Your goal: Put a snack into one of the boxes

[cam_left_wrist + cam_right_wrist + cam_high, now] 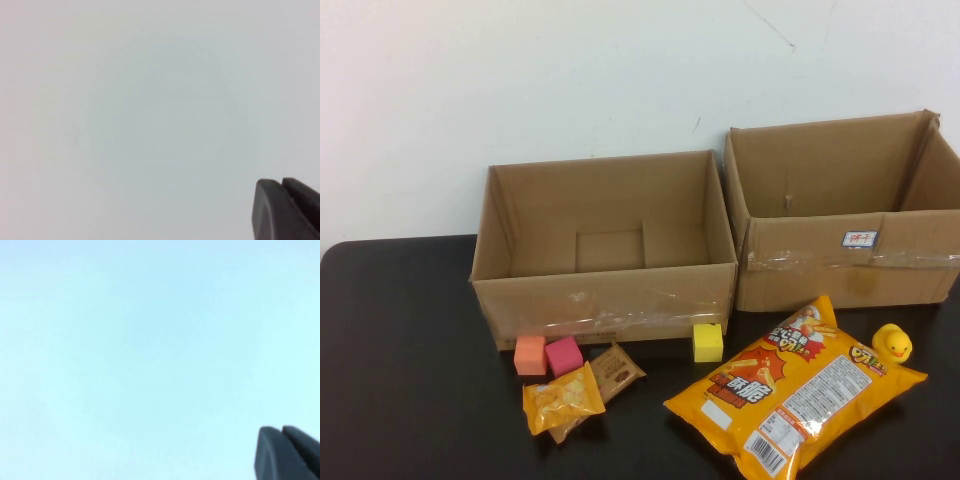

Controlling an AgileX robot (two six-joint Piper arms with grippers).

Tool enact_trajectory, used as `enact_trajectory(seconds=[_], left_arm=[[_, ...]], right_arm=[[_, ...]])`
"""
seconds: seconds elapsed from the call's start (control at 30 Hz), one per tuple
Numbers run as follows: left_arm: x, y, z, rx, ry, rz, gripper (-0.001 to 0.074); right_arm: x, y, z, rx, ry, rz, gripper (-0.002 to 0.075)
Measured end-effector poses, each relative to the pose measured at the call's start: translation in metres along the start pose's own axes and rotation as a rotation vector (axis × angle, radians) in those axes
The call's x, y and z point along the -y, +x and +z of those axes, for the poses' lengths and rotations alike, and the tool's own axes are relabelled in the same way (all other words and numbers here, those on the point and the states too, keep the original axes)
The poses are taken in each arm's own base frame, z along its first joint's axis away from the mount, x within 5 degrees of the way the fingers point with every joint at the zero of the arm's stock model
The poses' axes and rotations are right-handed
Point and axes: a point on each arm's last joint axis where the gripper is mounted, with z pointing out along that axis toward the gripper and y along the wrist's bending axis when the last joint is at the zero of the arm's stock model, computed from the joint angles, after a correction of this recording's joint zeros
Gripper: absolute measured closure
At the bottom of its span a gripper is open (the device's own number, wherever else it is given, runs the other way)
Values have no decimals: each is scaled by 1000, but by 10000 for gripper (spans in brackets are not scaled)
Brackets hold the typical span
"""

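A large orange chip bag (798, 393) lies on the black table in front of the right cardboard box (850, 262). A small yellow snack packet (563, 398) and a brown snack packet (614, 372) lie in front of the left cardboard box (605, 303). Both boxes are open and look empty. Neither arm shows in the high view. My left gripper (282, 184) is shut and empty, facing a blank wall. My right gripper (281, 430) is shut and empty, also facing a blank surface.
An orange cube (530, 355), a pink cube (563, 356) and a yellow cube (707, 342) sit against the left box's front. A yellow rubber duck (892, 343) stands by the chip bag. A white wall is behind the boxes.
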Motion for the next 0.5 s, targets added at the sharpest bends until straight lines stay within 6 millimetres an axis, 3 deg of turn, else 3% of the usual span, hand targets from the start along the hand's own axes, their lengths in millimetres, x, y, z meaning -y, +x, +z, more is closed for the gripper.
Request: enact_trajectory(seconds=[0.13, 0.33, 0.5], left_arm=[[-7, -13, 9, -199, -72, 1, 736], [-17, -46, 23, -472, -170, -37, 736], [-20, -39, 44, -782, -217, -122, 736]], right_arm=[[4, -5, 6, -79, 54, 120, 727], [2, -44, 25, -179, 71, 195, 727], [1, -47, 48, -378, 81, 197, 727]])
